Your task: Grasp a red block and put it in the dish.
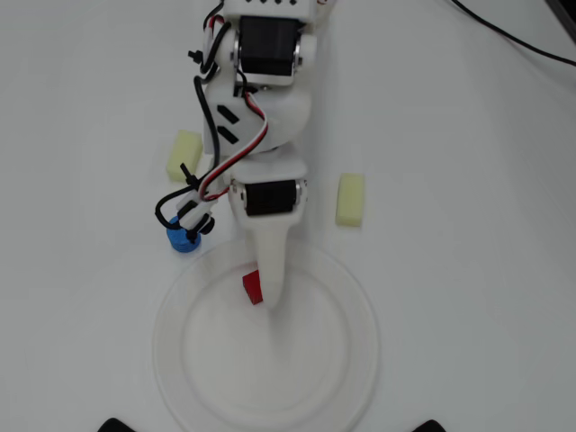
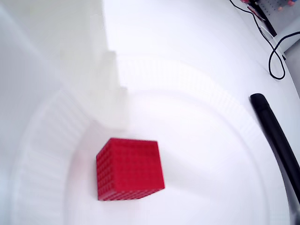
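Note:
The red block [image 1: 253,287] lies flat in the upper middle of the dish [image 1: 353,360], a large round white plate with a ribbed rim. In the wrist view the red block [image 2: 130,169] rests on the dish's floor [image 2: 220,154], and its sides show free. My white gripper [image 1: 263,295] hangs over the dish, with its long finger [image 1: 273,270] just right of the block. In the wrist view only one finger [image 2: 110,84] shows, its tip just above the block and apart from it. The gripper is open and holds nothing.
In the overhead view, two pale yellow oblong blocks [image 1: 184,155] [image 1: 351,200] lie left and right of the arm. A blue cylinder [image 1: 184,239] stands at the dish's upper left rim, under the arm's cables. A black cable [image 1: 513,36] crosses the top right. A black bar [image 2: 276,140] lies beside the dish.

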Tool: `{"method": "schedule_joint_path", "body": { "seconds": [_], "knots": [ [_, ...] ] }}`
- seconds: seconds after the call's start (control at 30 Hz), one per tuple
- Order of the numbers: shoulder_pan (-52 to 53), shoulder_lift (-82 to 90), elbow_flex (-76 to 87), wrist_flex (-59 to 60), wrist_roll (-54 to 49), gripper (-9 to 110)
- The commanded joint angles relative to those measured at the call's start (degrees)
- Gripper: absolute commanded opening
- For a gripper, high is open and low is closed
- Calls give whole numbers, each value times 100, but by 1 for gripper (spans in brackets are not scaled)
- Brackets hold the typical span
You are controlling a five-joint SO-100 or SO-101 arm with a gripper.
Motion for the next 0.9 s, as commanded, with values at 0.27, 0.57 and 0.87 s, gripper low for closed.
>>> {"method": "schedule_joint_path", "body": {
  "seconds": [0.27, 0.57, 0.87],
  "knots": [
    [-439, 3568, 1195, 1485, -53, 35],
    [-466, 6530, 3929, 1494, 352, 35],
    [-141, 8613, 6223, 1705, 448, 35]
  ]
}}
